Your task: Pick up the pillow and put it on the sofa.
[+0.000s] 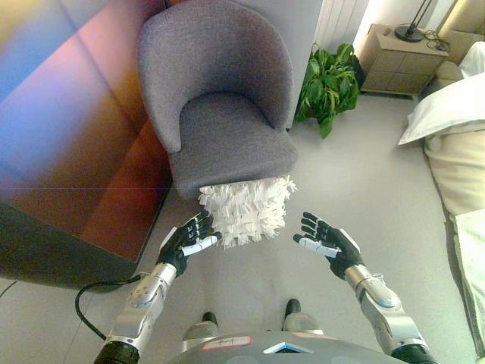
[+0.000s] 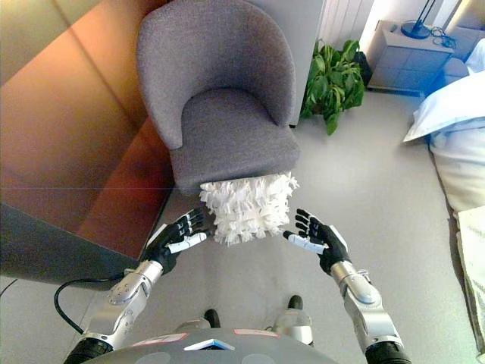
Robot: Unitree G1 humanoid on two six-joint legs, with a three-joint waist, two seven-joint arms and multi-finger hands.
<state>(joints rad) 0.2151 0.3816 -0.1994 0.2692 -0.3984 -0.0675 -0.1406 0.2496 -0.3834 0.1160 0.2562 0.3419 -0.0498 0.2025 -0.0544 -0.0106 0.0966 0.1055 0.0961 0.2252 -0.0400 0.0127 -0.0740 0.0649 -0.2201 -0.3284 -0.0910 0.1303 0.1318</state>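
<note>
Left hand [image 1: 188, 239]: fingers spread, above the pillow's left edge.
Right hand [image 1: 327, 243]: fingers spread, just clear of its right side.
Pillow [image 1: 246, 209]: white, ruffled, leaning against the grey armchair's [image 1: 220, 98] front.

A leafy green potted plant [image 1: 328, 85] stands beside a beige wooden nightstand [image 1: 398, 53] bearing a black desk lamp [image 1: 414, 26], near a white-sheeted bed [image 1: 455, 144].

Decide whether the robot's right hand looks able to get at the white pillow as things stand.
Probably yes. The right hand is open beside the pillow, palm facing it, with only bare floor between them. The left hand is already at the pillow's other side.
</note>
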